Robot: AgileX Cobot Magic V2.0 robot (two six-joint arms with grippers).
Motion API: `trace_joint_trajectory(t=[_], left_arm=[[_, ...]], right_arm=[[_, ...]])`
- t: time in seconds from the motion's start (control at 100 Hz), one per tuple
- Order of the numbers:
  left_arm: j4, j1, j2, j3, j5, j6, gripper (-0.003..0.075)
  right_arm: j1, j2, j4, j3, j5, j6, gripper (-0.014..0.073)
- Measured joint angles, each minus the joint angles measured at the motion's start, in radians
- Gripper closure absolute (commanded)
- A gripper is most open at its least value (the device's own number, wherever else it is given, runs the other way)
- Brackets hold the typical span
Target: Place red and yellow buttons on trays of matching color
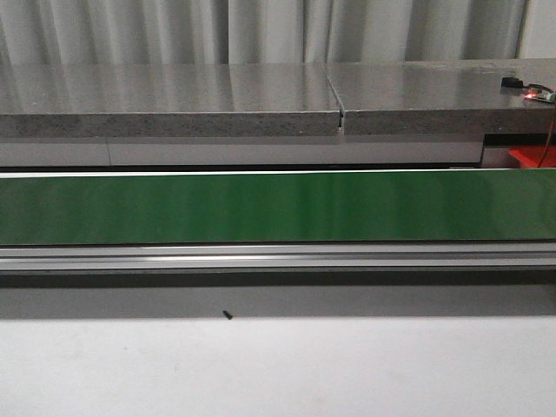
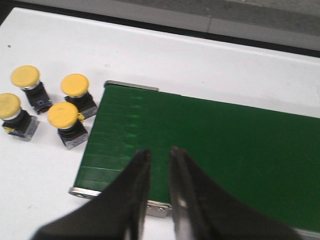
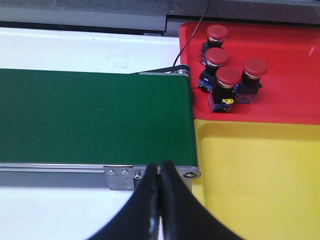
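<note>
Both pincers are held empty above the green belt [image 1: 278,208], the left pincer [image 2: 159,156] slightly parted near four yellow buttons [image 2: 47,100] on the table [image 2: 200,65], the right pincer [image 3: 159,172] closed beside the yellow tray [image 3: 260,175], four red buttons [image 3: 227,70] already resting in the red tray [image 3: 285,100].

Front view level across green belt [image 1: 278,208]; wrists close above its ends.
</note>
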Motion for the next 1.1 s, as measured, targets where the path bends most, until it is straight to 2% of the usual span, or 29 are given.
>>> trace_joint_trajectory(t=[0.07, 0.15, 0.27, 0.52, 0.83, 1.1], left_arm=[[0.0, 0.041, 0.048, -0.028, -0.005, 0.0, 0.0225], [0.0, 0.091, 0.098, -0.059, -0.008, -0.001, 0.0155], [-0.015, 0.16, 0.179, -0.105, 0.004, -0.001, 0.0155], [-0.072, 0.266, 0.396, -0.234, 0.138, -0.002, 0.0156], [-0.078, 0.28, 0.665, -0.398, 0.218, -0.002, 0.0156], [-0.078, 0.28, 0.851, -0.532, 0.227, -0.003, 0.0156]], right_arm=[[0.0, 0.0, 0.0, 0.0, 0.0, 0.0, 0.0661], [0.0, 0.0, 0.0, 0.0, 0.0, 0.0, 0.0661], [0.0, 0.0, 0.0, 0.0, 0.0, 0.0, 0.0661], [0.0, 0.0, 0.0, 0.0, 0.0, 0.0, 0.0661], [0.0, 0.0, 0.0, 0.0, -0.002, 0.0, 0.0661], [0.0, 0.0, 0.0, 0.0, -0.004, 0.0, 0.0661]])
